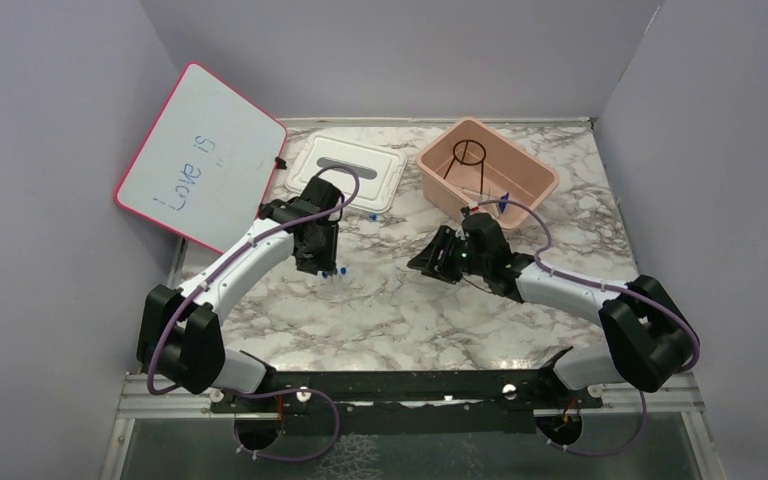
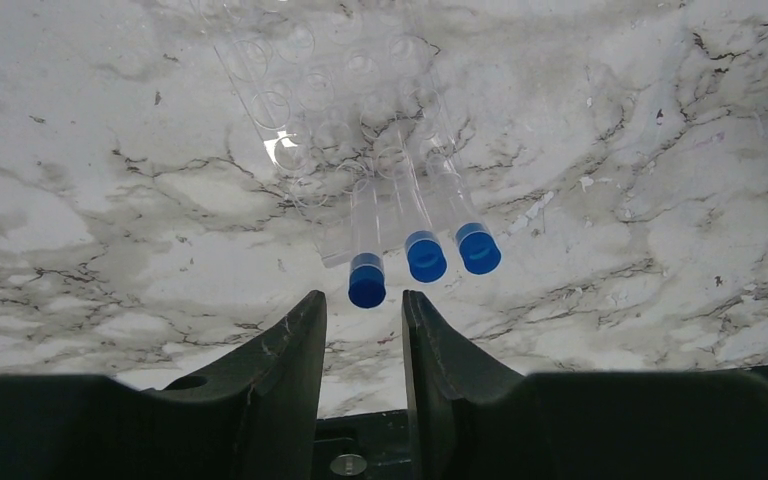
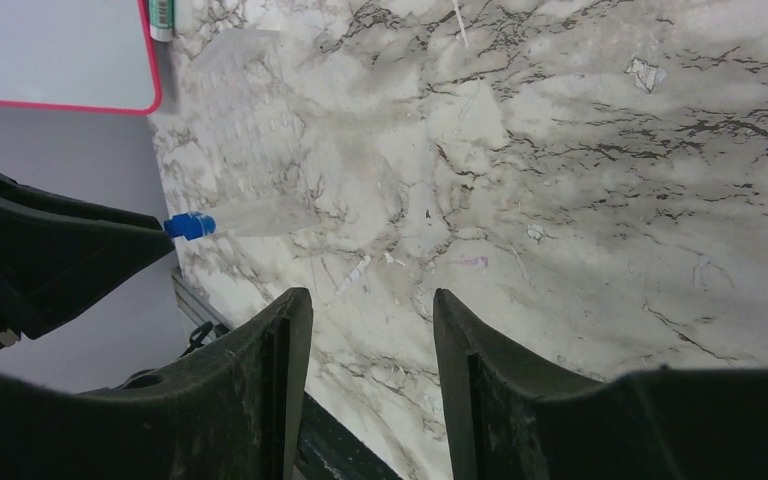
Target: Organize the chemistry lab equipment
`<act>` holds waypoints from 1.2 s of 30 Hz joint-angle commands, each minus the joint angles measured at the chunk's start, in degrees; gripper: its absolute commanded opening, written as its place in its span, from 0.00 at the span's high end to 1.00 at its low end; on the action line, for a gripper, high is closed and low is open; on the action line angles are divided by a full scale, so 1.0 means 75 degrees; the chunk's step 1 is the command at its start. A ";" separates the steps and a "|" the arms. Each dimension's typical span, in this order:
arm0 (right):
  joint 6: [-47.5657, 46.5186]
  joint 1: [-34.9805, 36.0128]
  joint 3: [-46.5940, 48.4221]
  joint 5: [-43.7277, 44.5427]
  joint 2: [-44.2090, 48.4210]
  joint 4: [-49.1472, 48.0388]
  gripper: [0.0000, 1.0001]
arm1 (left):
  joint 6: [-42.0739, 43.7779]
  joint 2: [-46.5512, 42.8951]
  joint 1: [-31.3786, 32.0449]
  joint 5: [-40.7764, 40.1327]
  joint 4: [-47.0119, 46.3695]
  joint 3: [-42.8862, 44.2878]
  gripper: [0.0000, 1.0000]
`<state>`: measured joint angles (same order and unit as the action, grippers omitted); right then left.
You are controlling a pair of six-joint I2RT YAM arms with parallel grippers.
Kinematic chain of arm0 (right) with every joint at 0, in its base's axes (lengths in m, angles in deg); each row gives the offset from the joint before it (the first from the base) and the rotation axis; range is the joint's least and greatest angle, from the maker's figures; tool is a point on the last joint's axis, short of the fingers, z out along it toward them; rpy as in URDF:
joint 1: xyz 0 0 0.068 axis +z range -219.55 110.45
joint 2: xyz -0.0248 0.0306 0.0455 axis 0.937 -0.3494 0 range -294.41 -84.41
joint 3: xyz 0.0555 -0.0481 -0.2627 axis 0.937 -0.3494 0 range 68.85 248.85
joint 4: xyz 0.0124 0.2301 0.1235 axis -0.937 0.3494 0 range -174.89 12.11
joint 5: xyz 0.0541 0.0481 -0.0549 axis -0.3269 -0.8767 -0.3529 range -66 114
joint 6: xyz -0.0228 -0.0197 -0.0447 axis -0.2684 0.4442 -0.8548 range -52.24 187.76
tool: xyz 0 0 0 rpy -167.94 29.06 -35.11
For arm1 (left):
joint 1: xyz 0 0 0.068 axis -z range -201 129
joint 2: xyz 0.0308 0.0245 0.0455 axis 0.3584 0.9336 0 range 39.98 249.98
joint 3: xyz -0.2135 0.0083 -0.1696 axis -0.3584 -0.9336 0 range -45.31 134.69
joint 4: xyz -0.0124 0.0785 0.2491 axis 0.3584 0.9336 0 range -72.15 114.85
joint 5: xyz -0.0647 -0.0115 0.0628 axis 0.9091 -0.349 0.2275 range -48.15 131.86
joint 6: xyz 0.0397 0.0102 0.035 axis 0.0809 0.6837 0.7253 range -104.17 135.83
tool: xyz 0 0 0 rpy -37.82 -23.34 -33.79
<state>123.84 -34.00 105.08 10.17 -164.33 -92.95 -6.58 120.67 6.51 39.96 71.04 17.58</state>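
I see the L gripper (image 2: pixel 363 297) low over the marble table (image 1: pixel 390 310), jaws slightly apart w/ a narrow gap and nothing pinched. Right ahead of its tips are three clear tubes (image 2: pixel 405 200) w/ blue caps (image 2: pixel 426 258), side by side, caps toward the wrist cam. The leftmost cap sits at the mouth of the gap, narrower than it, and neither finger looks to be touching it. The tubes seem to sit in a clear rack (image 2: pixel 290 100) that runs away from the gripper across the table; it's see-through, so I can't tell exactly how they're seated. R gripper (image 3: pixel 372 295) is about half open, holding nothing, over bare marble near table centre. From its cam I see one capped tube off to the side, cap just beside the L gripper's dark body. From the top cam the two grippers are near each other mid-table, L one just in front of a white lid (image 1: pixel 345 170). Black ring stand (image 1: pixel 470 155) is upright inside the pink bin (image 1: pixel 535 175) at the back R. Whiteboard (image 1: pixel 200 160) leans at the back L, well apart from the tubes
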 commanded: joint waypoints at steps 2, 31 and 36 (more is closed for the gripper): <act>-0.0213 -0.0024 0.0010 -0.0043 -0.0013 -0.0043 0.48 | -0.0142 -0.0353 0.0017 -0.0386 0.0008 0.0290 0.63; -0.5267 0.0652 0.7334 0.1623 -0.6064 0.2030 0.44 | -0.1147 -0.2496 0.0009 -0.2189 -0.3018 -0.0354 0.41; -0.5628 0.0693 0.7698 0.1807 -0.6473 0.1911 0.43 | -0.1052 -0.2552 0.0000 -0.2078 -0.3029 -0.0425 0.40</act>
<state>85.50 -29.37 159.89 20.38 -210.40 -79.96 -14.95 102.66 6.51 25.47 50.58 15.00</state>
